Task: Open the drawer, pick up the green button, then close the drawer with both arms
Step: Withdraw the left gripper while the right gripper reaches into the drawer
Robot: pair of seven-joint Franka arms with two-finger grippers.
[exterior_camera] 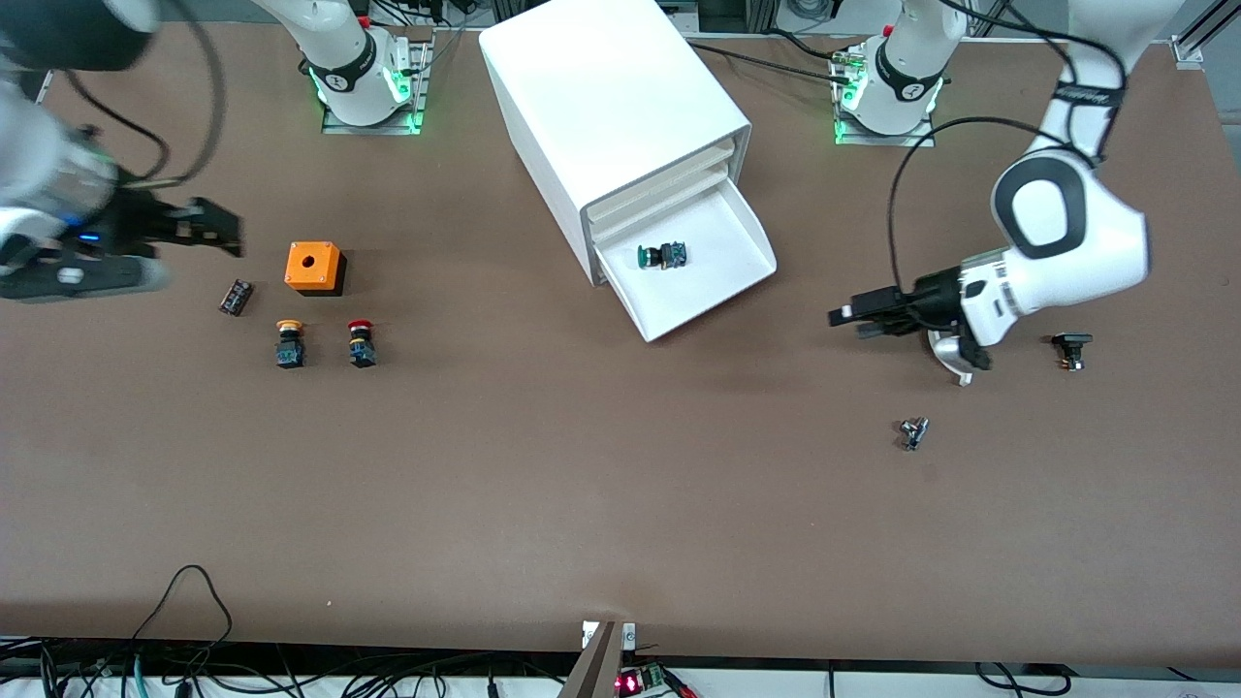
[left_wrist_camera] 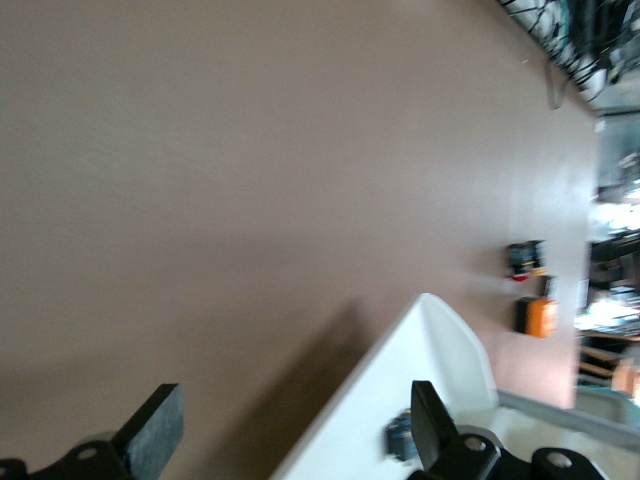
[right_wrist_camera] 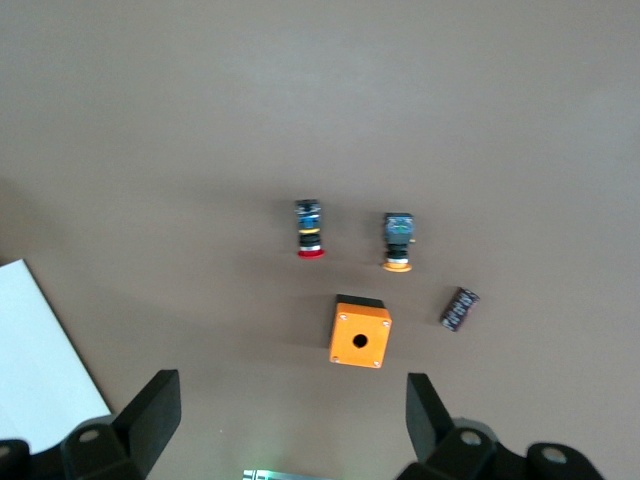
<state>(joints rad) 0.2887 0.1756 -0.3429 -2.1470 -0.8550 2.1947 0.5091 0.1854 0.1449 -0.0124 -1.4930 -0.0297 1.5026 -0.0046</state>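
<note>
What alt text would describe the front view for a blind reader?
The cabinet's lowest drawer stands open with the green button lying inside. The open left gripper hovers beside the drawer; the open right gripper hangs near the orange box.

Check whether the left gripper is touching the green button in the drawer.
Apart. The front view shows the left gripper open over bare table, with brown tabletop between it and the drawer where the button lies.

In the left wrist view, a black finger (left_wrist_camera: 428, 420) hides part of the button (left_wrist_camera: 400, 438) lying in the drawer (left_wrist_camera: 440, 340). The right arm (exterior_camera: 44, 184) appears blurred and cropped at the front view's edge.
</note>
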